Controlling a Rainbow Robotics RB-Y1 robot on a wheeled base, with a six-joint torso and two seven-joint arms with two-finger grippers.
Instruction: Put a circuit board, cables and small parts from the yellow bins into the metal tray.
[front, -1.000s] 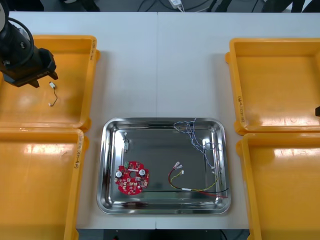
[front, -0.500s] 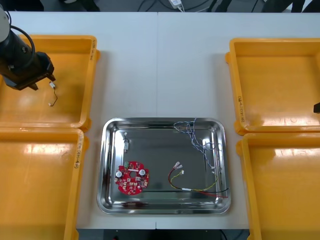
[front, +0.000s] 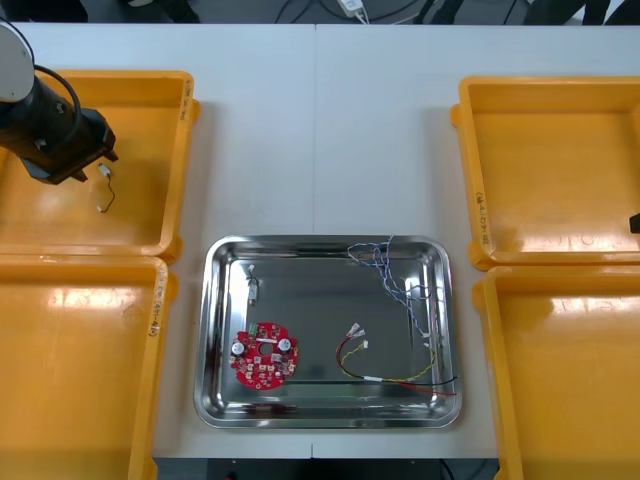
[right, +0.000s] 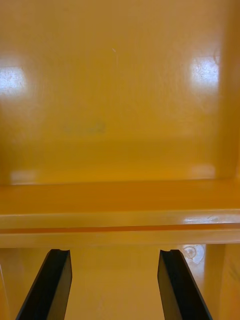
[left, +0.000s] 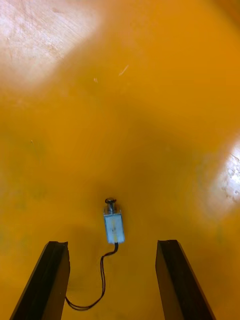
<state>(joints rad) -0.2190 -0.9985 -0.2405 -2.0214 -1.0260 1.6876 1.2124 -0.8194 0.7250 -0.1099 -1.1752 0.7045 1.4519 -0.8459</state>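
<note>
A thin black cable with a small white connector (front: 104, 186) lies on the floor of the far left yellow bin (front: 150, 95). My left gripper (left: 112, 282) hangs open over it, and the connector (left: 113, 226) sits between the fingers (left: 50, 280), just ahead of their tips. The left arm (front: 45, 125) stands over that bin's left part. The metal tray (front: 215, 300) holds a round red circuit board (front: 264, 356), a twisted blue and white cable (front: 395, 280), a red and yellow cable (front: 390, 370) and a small metal part (front: 253, 290). My right gripper (right: 115, 280) is open over a yellow bin's rim (right: 120, 220).
Two yellow bins (front: 560, 170) stand at the right and a near left bin (front: 75, 370) below the far one. White table (front: 320, 130) lies bare between the bins, beyond the tray. The right arm's edge (front: 635, 222) shows at the right border.
The left arm has shifted slightly right and lower over the far left bin, closing in on the black cable's connector. Tray contents and the right arm are unchanged.
</note>
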